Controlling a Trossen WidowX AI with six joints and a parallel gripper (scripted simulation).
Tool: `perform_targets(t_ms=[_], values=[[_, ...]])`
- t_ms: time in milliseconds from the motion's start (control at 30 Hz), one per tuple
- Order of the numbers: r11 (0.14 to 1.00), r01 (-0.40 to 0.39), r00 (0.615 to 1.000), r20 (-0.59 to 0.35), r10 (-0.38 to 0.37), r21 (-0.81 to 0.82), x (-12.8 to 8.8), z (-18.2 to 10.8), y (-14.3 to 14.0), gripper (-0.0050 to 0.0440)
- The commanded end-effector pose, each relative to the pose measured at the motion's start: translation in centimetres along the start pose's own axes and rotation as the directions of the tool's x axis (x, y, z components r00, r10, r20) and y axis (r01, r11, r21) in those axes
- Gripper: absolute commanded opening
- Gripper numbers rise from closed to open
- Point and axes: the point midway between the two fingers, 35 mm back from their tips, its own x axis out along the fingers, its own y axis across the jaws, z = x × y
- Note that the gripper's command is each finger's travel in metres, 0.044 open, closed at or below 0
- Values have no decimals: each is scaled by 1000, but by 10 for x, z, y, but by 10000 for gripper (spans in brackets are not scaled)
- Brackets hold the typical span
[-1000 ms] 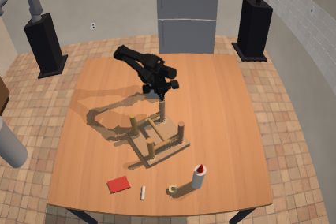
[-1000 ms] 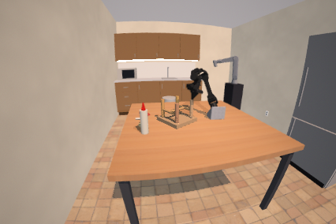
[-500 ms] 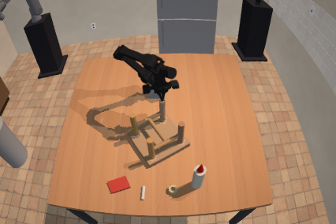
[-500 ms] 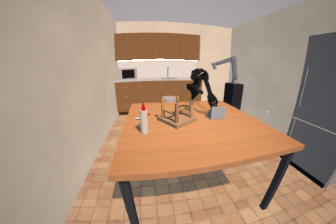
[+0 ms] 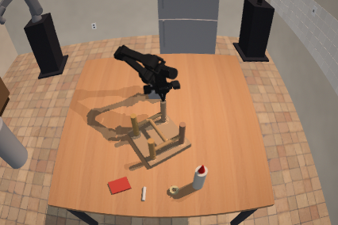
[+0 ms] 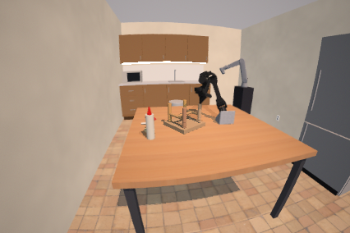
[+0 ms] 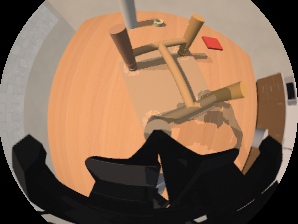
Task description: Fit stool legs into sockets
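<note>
where the top view hides them, shut fingers over stool

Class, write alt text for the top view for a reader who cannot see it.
An upturned stool with four upright legs sits on a table, the black arm's shut pincer just above the far leg. Near the front edge: a red card, a bottle.

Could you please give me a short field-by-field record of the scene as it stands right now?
stool: seat flat on the table, upside down
legs: four upright in the seat, joined by rungs
gripper: gripper shut, holding nothing, just above the leg nearest the arm; contact unclear
loose items: red block, white stick, tape roll, red-capped bottle, all apart from the stool
</note>
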Motion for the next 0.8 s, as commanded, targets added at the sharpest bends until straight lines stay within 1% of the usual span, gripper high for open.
perform_targets(t_ms=[0,767], values=[[999,36,998,-53,-37,-2,22,-5,-3,0],[999,36,998,-53,-37,-2,25,-6,-3,0]])
